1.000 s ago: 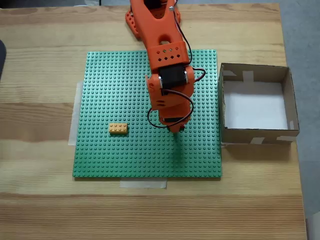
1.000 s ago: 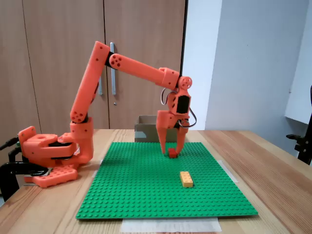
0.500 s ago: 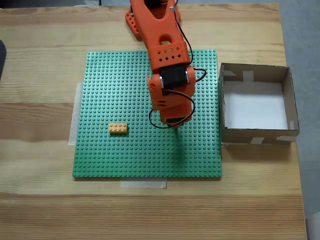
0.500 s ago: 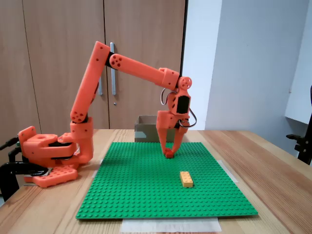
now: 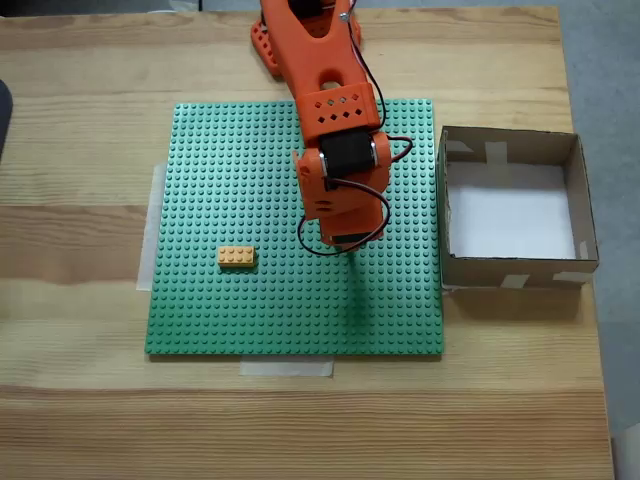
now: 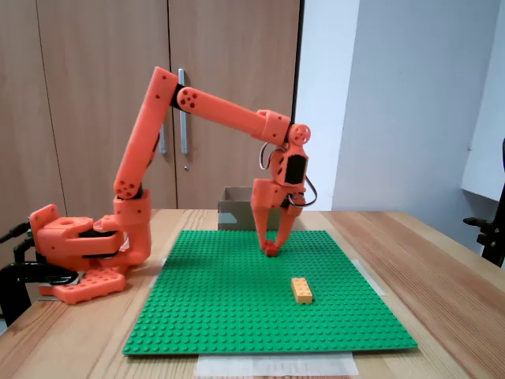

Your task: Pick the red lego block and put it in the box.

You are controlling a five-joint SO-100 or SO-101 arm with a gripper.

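- Orange plastic formed the gripper (image 6: 272, 246), which was seen in a fixed view pointing straight down with its fingertips drawn together on the red lego block (image 6: 271, 250).
- The jaws were judged clenched on the block, which sat low between the tips, at or just above the green studded baseplate (image 6: 237, 316); whether it had left the studs could not be told.
- In a fixed view from above, the block was hidden beneath the wrist (image 5: 340, 205), so its long axis could not be read.
- The box (image 5: 580, 200) was seen to the right of the gripper in that view, just beside the baseplate's right edge (image 5: 436, 250), its white floor bare.
- The coming move was judged to turn on that relation: a lift clear of the studs, then a carry rightward over the box's near wall.
- An orange-yellow brick (image 5: 237, 257) lay on the baseplate to the gripper's left, well apart and off that path.
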